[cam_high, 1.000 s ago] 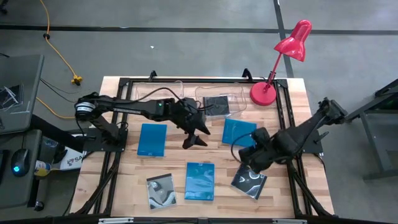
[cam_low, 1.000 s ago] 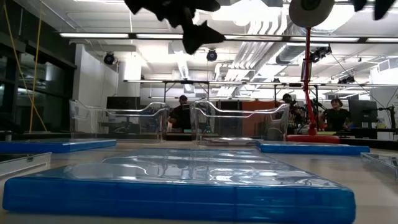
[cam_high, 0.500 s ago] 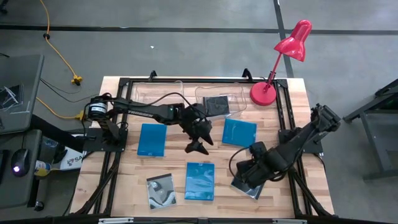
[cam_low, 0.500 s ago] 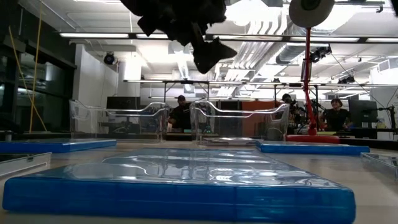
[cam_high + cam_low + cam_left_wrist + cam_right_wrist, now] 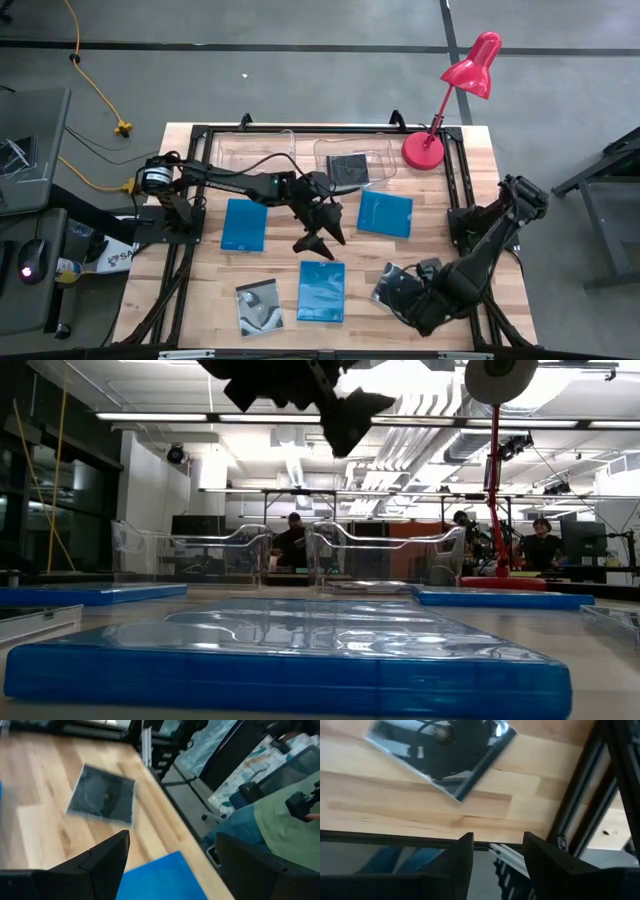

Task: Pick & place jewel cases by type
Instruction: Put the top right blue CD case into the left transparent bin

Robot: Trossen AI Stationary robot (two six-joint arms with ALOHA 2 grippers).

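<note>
Three blue jewel cases lie flat on the wooden table, one at the left (image 5: pixel 245 224), one at the right (image 5: pixel 385 213) and one near the front (image 5: pixel 321 291). One black jewel case (image 5: pixel 259 305) lies at the near left. A second (image 5: pixel 348 168) sits in the right clear tub. A third (image 5: pixel 385 288) lies at the near right. My left gripper (image 5: pixel 320 238) hangs open above the table's middle, over the front blue case (image 5: pixel 160 880). My right gripper (image 5: pixel 412 300) points down, open, beside the near-right black case (image 5: pixel 445 750). Nothing is between its fingers.
Two clear plastic tubs (image 5: pixel 255 150) (image 5: pixel 375 155) stand at the far edge. A red desk lamp (image 5: pixel 425 150) stands at the far right. A black metal frame (image 5: pixel 590 805) runs along the table's edges. People sit in the room beyond the table (image 5: pixel 292 540).
My left gripper has gone a little toward the near edge and down, tipping its fingers lower. My right gripper has swung toward the near edge and sunk, turning to point more steeply down. It now hangs by the near-right black case. Neither has shut or opened.
</note>
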